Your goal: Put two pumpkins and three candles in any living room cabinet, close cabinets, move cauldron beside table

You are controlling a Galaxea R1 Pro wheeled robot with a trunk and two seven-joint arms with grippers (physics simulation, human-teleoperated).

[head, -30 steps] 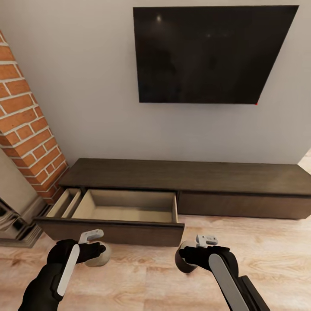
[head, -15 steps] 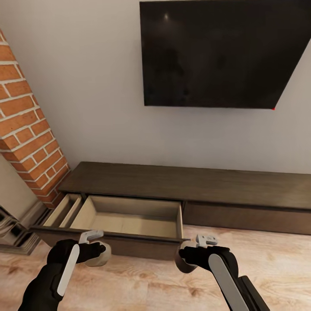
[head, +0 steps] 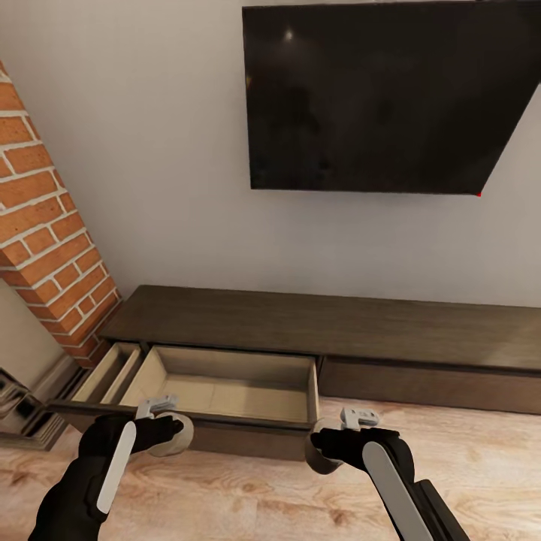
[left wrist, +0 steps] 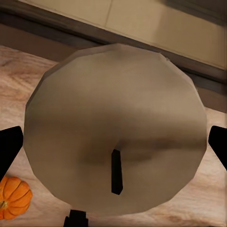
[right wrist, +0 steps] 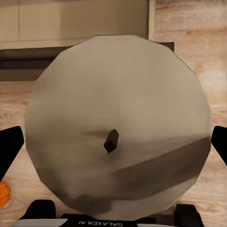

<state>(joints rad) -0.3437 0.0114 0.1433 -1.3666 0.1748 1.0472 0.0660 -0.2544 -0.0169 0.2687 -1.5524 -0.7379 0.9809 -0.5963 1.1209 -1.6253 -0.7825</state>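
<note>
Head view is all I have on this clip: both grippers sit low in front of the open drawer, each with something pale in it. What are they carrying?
Observer: The left gripper holds a candle; the left wrist view shows its flat cream top and dark wick.
Operator: And the right?
Observer: The right gripper holds a second candle, wick stub at its centre.
Operator: Any pumpkins nearby?
Observer: One pumpkin lies on the wood floor, seen past the left candle's edge.

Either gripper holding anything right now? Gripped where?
Both. The left gripper and right gripper each clamp a stubby cream-beige candle by its round sides, wick end facing the wrist camera.
</note>
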